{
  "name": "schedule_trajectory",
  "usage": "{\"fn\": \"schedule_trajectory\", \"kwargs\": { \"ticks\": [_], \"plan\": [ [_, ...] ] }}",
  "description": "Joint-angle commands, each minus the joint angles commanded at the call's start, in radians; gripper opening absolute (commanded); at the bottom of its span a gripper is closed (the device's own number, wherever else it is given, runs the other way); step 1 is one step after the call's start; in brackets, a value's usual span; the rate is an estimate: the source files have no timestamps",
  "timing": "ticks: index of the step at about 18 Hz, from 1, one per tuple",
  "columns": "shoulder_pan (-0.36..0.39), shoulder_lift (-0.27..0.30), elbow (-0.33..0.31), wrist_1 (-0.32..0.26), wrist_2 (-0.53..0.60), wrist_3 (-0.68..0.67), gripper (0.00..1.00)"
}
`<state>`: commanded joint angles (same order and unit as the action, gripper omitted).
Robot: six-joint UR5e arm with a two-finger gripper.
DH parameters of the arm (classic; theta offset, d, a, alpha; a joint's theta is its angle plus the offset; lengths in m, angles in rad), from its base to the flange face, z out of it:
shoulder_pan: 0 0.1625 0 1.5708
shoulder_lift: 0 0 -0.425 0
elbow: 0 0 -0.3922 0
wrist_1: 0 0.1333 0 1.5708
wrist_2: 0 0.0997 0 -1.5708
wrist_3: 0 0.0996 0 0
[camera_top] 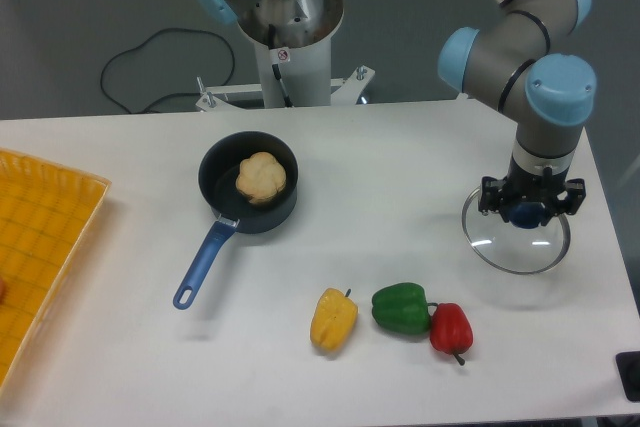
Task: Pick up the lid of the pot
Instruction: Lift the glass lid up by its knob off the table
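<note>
The two-finger gripper (527, 205) is clamped on the knob of the transparent pot lid (515, 251). The lid is located at the right side of the view, beyond the red pepper (451, 329) and green pepper (401, 308), well apart from the black pan (217, 169).

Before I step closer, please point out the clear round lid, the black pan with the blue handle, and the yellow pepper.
Clear round lid (515, 251), camera view: glass near its rim.
Black pan (221, 169), camera view: its bare inside.
Yellow pepper (333, 321), camera view: middle of its body.
</note>
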<state>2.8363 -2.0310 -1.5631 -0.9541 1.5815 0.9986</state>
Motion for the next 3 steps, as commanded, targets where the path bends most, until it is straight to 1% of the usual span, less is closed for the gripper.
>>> {"fn": "schedule_trajectory", "kwargs": {
  "ticks": [1,3],
  "plan": [
    [0.000,0.000,0.000,0.000,0.000,0.002,0.60],
    [0.002,0.000,0.000,-0.002,0.002,0.002,0.56]
  ]
}}
